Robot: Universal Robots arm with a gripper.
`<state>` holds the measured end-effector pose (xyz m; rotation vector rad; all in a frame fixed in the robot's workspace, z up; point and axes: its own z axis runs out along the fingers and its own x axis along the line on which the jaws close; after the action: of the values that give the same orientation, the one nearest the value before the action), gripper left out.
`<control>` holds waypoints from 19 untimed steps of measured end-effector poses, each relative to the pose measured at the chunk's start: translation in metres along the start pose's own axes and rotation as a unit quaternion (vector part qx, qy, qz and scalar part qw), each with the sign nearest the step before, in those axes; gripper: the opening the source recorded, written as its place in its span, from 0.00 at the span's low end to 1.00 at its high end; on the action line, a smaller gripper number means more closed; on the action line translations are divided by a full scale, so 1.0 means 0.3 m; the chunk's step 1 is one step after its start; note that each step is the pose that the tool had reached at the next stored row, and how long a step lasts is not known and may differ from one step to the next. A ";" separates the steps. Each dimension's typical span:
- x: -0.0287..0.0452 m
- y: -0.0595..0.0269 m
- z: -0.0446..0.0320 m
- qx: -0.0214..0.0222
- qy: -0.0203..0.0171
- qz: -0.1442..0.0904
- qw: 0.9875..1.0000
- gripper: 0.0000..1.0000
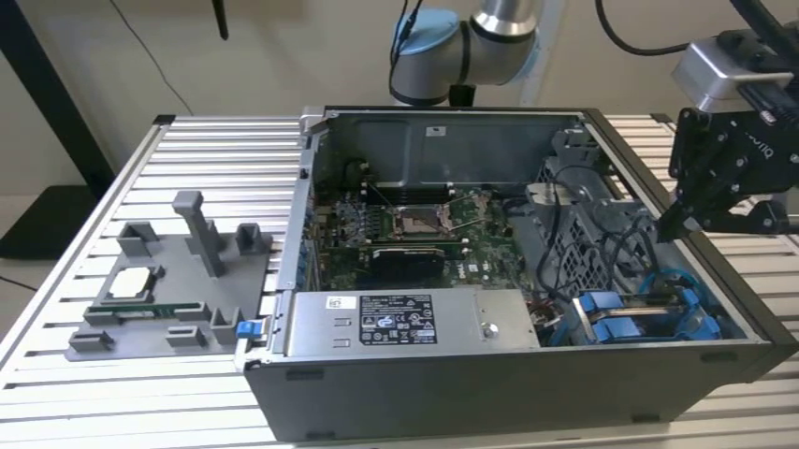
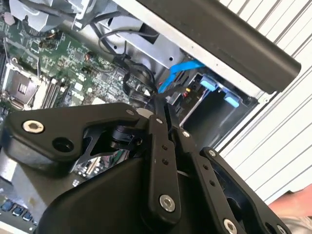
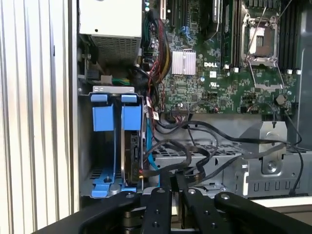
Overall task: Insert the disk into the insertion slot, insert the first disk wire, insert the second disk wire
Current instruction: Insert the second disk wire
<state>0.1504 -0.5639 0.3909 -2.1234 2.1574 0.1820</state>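
At the open computer case (image 1: 500,374), the gripper (image 1: 699,210) hangs above the wall on the exterior view's right, its black fingers (image 3: 163,204) drawn together on nothing. In the corner bay below, the insertion slot (image 3: 114,146) carries blue fittings; a dark edge beside them may be the disk (image 3: 134,158), apparently already seated, though I cannot be sure. Black cables (image 3: 195,156) and a blue cable (image 2: 178,73) trail nearby; whether either wire is plugged in cannot be told.

Power-supply box (image 1: 413,321) lies beside insertion slot (image 1: 637,316).
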 end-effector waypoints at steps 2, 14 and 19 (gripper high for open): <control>0.005 0.021 -0.001 0.000 0.000 0.000 1.000 0.00; 0.055 0.069 -0.002 0.000 0.016 0.000 1.000 0.00; 0.075 0.083 0.011 0.000 0.020 0.001 1.000 0.00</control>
<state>0.1252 -0.5853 0.3842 -2.1440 2.1804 0.1402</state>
